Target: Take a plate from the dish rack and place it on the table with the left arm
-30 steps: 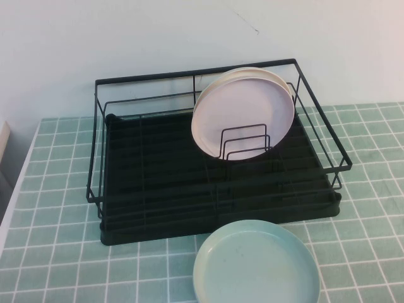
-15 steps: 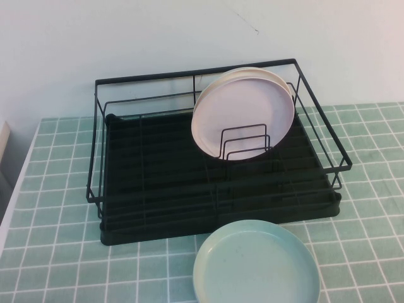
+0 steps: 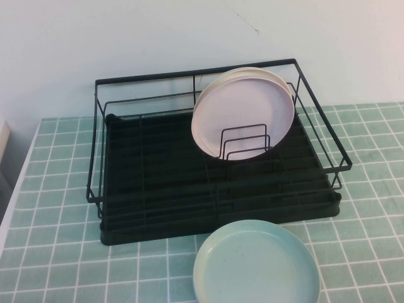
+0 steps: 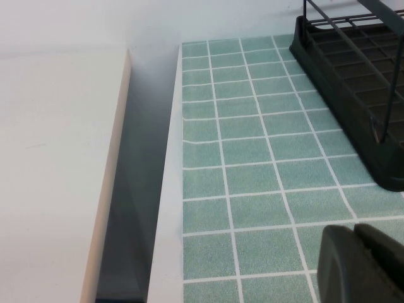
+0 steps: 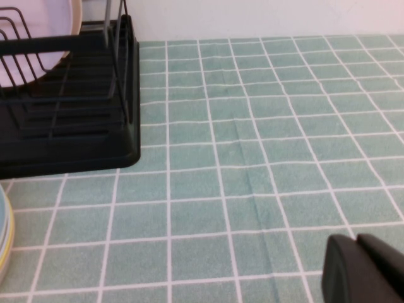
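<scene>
The pale pink plate (image 3: 243,113) stands upright in the wire dividers at the back right of the black dish rack (image 3: 158,183), with a cream-white plate (image 3: 278,77) right behind it. The pink plate's edge also shows in the right wrist view (image 5: 35,25). Neither arm shows in the high view. My left gripper (image 4: 353,232) is shut and empty, low over the green tiled table (image 4: 252,139) near its left edge, to the left of the rack (image 4: 353,88). My right gripper (image 5: 356,241) is shut and empty over the table to the right of the rack (image 5: 69,126).
A pale mint-blue plate (image 3: 255,262) lies flat on the table in front of the rack, its edge in the right wrist view (image 5: 5,233). A pale board (image 4: 57,177) stands beyond the table's white left edge (image 4: 165,208), across a dark gap.
</scene>
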Available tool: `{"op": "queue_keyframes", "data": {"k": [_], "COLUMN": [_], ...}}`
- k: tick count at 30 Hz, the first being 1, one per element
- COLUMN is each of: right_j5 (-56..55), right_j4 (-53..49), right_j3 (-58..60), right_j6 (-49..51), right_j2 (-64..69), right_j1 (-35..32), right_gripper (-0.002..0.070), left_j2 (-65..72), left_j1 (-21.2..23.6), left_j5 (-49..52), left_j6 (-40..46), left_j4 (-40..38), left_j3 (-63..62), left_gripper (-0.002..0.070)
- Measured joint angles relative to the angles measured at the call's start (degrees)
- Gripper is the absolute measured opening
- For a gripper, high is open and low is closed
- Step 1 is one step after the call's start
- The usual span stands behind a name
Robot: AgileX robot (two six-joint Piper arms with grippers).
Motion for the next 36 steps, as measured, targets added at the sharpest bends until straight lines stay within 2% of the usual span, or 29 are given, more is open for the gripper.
{"op": "queue_keyframes", "data": {"k": [22, 27, 31, 36], "right_j5": [0.00, 0.00, 0.00, 0.00], "right_j4": [0.00, 0.00, 0.00, 0.00], "right_j3": [0.00, 0.00, 0.00, 0.00], "right_j6": [0.00, 0.00, 0.00, 0.00], "right_j2": [0.00, 0.00, 0.00, 0.00], "right_j1": [0.00, 0.00, 0.00, 0.00], "right_gripper": [-0.0002, -0.0002, -0.0002, -0.0002], "left_j2": [0.00, 0.00, 0.00, 0.00], "left_j1": [0.00, 0.00, 0.00, 0.00], "left_j5": [-1.82, -12.70, -28.06, -49.30], "left_j6": [0.00, 0.00, -0.09, -1.07], "left_j4": [-0.83, -6.05, -9.73, -10.74], "left_j3": [0.13, 0.36, 0.36, 0.36], "left_gripper": [-0.0004, -0.0003, -0.0003, -0.0003]}}
